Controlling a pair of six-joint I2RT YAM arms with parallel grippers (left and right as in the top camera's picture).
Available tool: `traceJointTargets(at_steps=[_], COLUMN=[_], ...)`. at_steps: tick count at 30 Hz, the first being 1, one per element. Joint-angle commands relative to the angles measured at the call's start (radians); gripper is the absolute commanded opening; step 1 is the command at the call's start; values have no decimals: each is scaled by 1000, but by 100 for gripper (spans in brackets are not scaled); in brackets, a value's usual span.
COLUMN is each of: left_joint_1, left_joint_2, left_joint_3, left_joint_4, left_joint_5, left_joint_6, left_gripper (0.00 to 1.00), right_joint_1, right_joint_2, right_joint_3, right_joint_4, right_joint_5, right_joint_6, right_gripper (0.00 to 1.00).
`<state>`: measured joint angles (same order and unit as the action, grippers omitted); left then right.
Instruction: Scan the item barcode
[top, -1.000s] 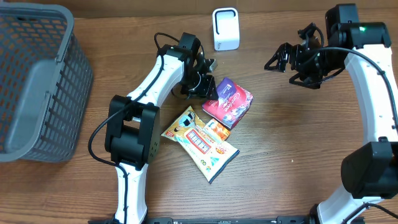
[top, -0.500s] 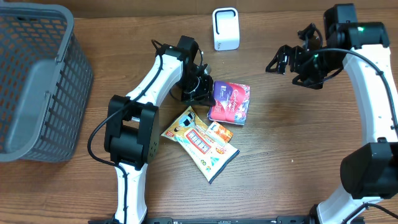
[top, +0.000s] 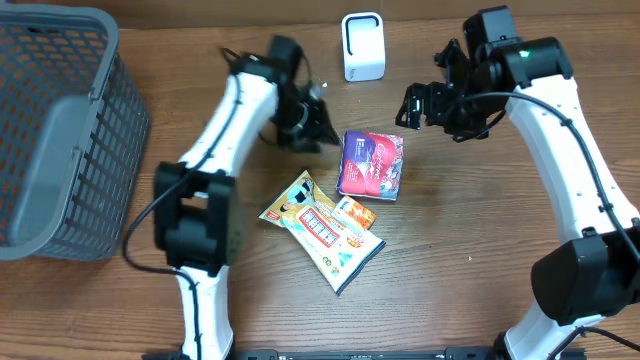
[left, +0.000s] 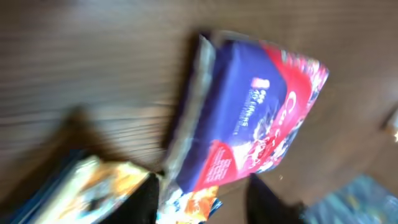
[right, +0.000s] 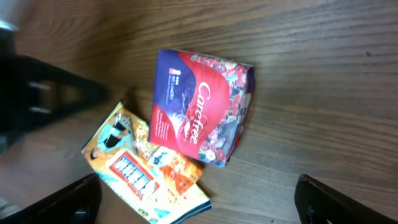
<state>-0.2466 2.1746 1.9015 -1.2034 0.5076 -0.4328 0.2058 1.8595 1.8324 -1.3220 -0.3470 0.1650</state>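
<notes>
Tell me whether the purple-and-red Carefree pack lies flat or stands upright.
Flat: the purple-and-red Carefree pack rests printed face up on the brown wooden table.

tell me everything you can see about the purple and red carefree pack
The Carefree pack is a soft, glossy, plastic-wrapped block, purple on one side and red with a floral print on the other, with white script lettering. It looks sealed. It lies flat, printed face up, on the wooden table, below the white device in the overhead view. Its lower left corner meets the snack pouches; nothing grips it.
</notes>
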Motion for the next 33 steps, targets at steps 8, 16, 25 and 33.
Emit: traceJointTargets(at_steps=[8,16,25,33], left_joint_1=[193,225,225,225], left_joint_2=[-65,-65,-65,-65], left_joint_3=[98,98,98,98], left_joint_4=[-107,-132,-143,-152], left_joint_5=[-253,-344,-362,-389], left_joint_6=[-47,-48,-47,-47], left_gripper=[100,100,100,100], right_joint_1=[217,419,533,555], right_joint_2=[24,155,299,375], right_joint_3=[-61,-67,-67,-67], right_joint_4=[172,236,280,282], right_joint_5=[286,552,693,871], right_joint_6=[208,282,334,332], right_gripper=[87,81,80,81])
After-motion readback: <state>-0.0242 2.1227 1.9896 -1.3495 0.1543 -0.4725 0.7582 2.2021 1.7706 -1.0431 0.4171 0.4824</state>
